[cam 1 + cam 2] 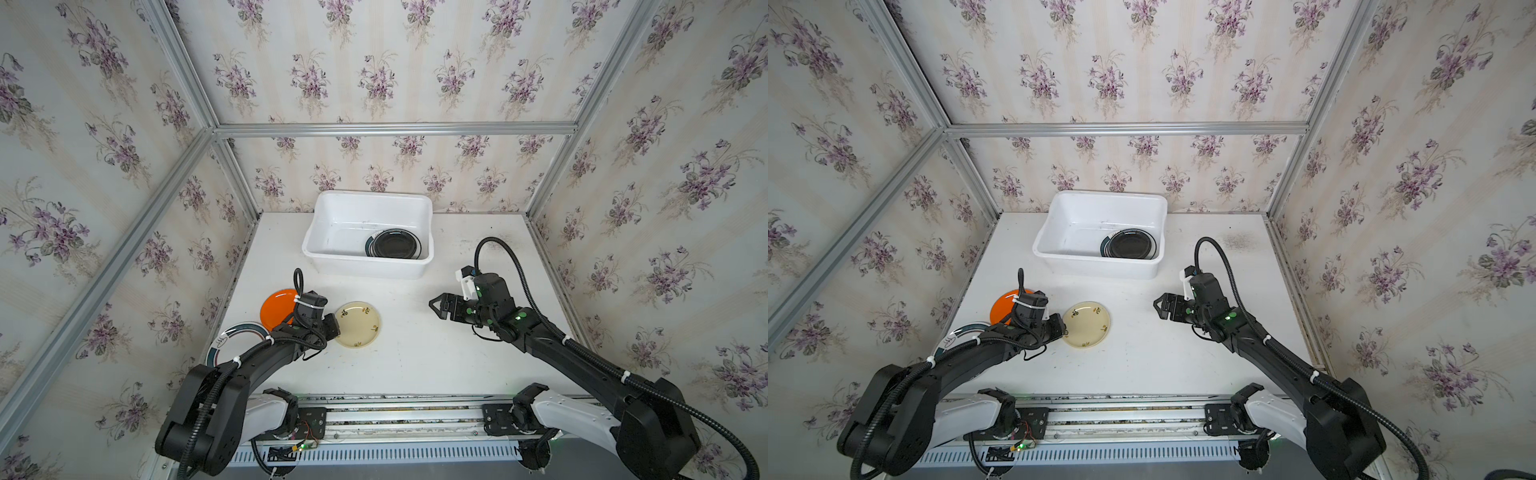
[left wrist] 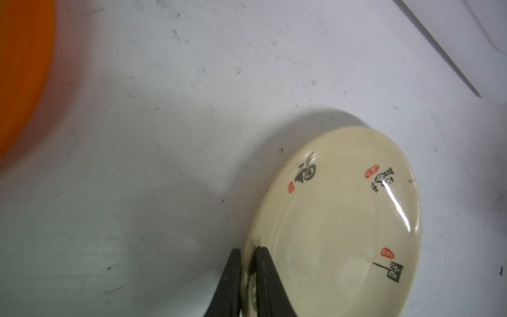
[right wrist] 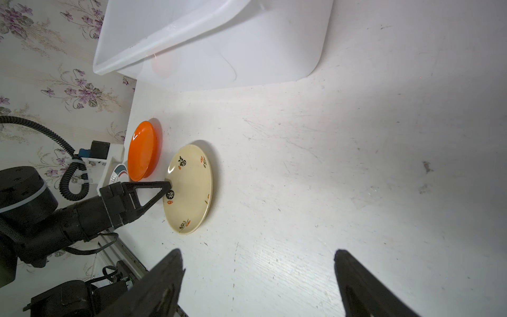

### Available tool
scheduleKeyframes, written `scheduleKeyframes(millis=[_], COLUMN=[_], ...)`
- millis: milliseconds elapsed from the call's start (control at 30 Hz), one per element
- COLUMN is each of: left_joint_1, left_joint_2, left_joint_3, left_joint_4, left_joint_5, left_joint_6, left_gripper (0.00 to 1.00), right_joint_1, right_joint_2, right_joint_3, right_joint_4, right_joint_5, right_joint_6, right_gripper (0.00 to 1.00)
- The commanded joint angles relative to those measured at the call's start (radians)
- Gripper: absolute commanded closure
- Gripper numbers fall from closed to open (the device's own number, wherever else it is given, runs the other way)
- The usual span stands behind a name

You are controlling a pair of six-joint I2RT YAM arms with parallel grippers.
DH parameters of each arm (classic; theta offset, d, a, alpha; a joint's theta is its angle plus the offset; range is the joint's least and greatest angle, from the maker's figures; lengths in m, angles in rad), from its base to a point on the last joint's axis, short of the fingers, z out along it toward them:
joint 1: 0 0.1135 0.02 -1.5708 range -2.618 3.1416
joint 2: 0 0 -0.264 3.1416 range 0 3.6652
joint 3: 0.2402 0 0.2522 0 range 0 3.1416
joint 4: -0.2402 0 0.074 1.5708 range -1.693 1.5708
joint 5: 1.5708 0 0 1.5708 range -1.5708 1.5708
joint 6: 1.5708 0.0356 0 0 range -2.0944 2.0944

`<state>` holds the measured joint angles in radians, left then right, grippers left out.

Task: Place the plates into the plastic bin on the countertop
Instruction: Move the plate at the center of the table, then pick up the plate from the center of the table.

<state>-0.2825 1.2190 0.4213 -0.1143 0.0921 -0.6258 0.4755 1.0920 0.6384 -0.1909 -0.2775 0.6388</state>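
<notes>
1. Horizontal aluminium back crossbar (image 1: pixel 395 129) spans the back wall in both top views.
2. Striped wallpaper (image 1: pixel 374 75) above and below the crossbar: pale cream bands, purple flower sprigs; same on both side walls.
3. One diagonal rail (image 1: pixel 104 274) runs from the crossbar's left end toward the camera; upright posts (image 1: pixel 550 174) drop from both its ends.
4. Slotted grey vent panel (image 1: pixel 374 455) well in front of the crossbar, at the near edge.
5. Light soft, even.

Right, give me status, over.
Left gripper shut on rim of round cream plate. Right gripper open, empty. Nothing between plate and white rectangular plastic bin.
</notes>
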Motion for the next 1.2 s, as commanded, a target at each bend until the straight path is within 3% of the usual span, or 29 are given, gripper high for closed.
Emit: scheduleKeyframes(millis=[0, 467, 800, 1167], left_joint_1=[-0.004, -0.021, -0.037, -0.077], left_joint_2=[0.031, 0.051, -0.072, -0.171], left_joint_3=[0.005, 0.015, 0.004, 0.056], left_joint_4=[0.018, 0.041, 0.036, 0.035], left_joint_5=[0.026, 0.075, 0.124, 0.194], left_joint_6=[0.028, 0.017, -0.023, -0.102], left_gripper=[0.87, 1.0, 1.0, 1.0], right_joint_1=[0.0, 0.0, 0.0, 0.002], right_joint_2=[0.003, 0.006, 0.017, 0.093], right_joint_3=[-0.007, -0.039, -0.066, -0.101], right_joint_4=[0.033, 0.06, 0.123, 0.33], right_joint_5=[0.014, 0.017, -0.022, -0.167], right_joint_6=[0.011, 0.042, 0.086, 0.172], right_gripper=[0.12, 0.12, 0.12, 0.16])
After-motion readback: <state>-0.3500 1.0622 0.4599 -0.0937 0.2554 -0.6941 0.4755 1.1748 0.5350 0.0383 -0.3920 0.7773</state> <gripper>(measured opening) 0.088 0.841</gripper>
